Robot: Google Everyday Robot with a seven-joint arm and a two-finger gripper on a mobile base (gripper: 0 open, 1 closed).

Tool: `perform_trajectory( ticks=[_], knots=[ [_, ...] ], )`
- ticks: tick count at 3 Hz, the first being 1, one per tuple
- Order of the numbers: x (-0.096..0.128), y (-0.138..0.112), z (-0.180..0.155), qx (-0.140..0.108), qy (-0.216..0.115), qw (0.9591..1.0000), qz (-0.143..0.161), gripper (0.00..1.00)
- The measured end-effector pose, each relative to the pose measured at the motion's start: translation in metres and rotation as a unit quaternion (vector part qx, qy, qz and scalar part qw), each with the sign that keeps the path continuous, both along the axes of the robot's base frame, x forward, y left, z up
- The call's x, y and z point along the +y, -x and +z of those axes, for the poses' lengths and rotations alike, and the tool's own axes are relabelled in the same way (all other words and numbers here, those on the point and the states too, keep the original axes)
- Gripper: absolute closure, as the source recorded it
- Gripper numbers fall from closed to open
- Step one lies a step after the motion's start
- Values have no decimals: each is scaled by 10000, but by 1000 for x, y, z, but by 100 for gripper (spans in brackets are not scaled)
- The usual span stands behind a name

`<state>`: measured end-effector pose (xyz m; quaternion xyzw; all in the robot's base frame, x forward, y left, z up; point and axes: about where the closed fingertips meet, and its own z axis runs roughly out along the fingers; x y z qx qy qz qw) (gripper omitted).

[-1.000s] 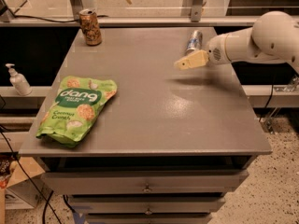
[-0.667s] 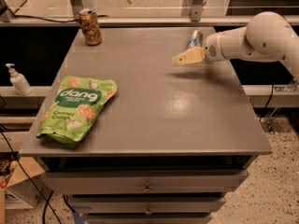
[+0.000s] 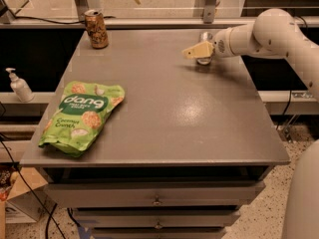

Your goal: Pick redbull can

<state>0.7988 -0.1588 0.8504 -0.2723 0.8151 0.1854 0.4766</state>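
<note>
the gripper (image 3: pixel 198 50) hangs over the far right part of the table (image 3: pixel 199 128). the redbull can (image 3: pixel 205 36) lies on the table right at the gripper, partly hidden behind it; whether the two touch cannot be told. well to the gripper's left in the view, near the table's far left corner, a second can (image 3: pixel 96 29) stands upright. nearer the camera than the gripper and far to its left, a snack bag (image 3: pixel 82 116) lies flat by the table's left edge. beyond that edge, lower than the tabletop, a pump bottle (image 3: pixel 19 85) stands on a ledge. drawers (image 3: pixel 157 195) sit stacked under the tabletop, below and in front of the gripper.
</note>
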Motion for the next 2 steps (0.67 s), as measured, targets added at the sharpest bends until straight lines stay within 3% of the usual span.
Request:
perform_trajectory(
  ticks=[2],
  knots=[
    [-1,-8,-18,211,166,9996,-49,65]
  ],
)
